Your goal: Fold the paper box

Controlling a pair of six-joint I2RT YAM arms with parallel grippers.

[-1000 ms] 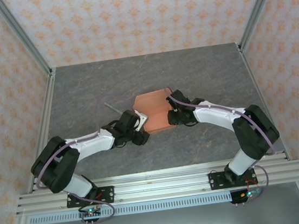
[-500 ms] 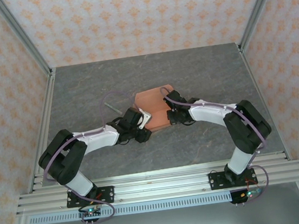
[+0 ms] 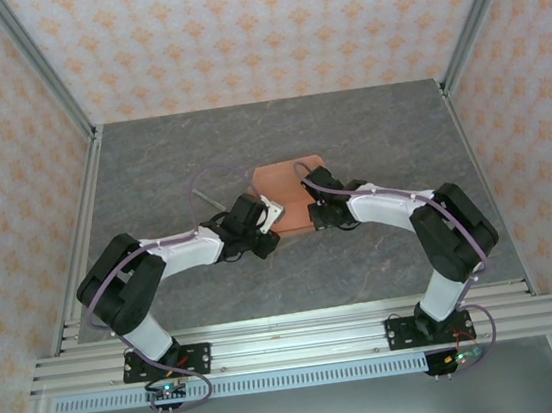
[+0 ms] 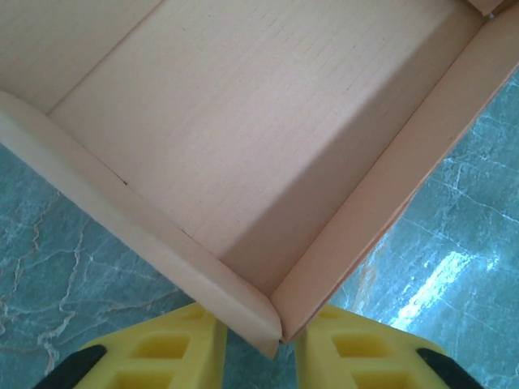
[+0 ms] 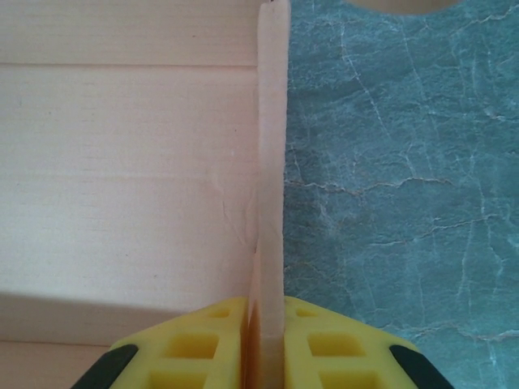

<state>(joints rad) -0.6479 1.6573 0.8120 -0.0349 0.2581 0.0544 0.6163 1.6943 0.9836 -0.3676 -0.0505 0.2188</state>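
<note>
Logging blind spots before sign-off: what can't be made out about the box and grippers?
Top external: wrists cover the fingertips of the left gripper and right gripper and the near edge of the paper box.
Left wrist: the bottom edge crops the fingers; contact with the box corner is unclear.
Right wrist: frame edges crop the box; tan shape at top edge unidentifiable.

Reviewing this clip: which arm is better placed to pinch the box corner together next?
Probably left. The left gripper has its fingers either side of the corner where two raised walls of the paper box meet. The right gripper is clamped on one upright wall, steadying it.
</note>
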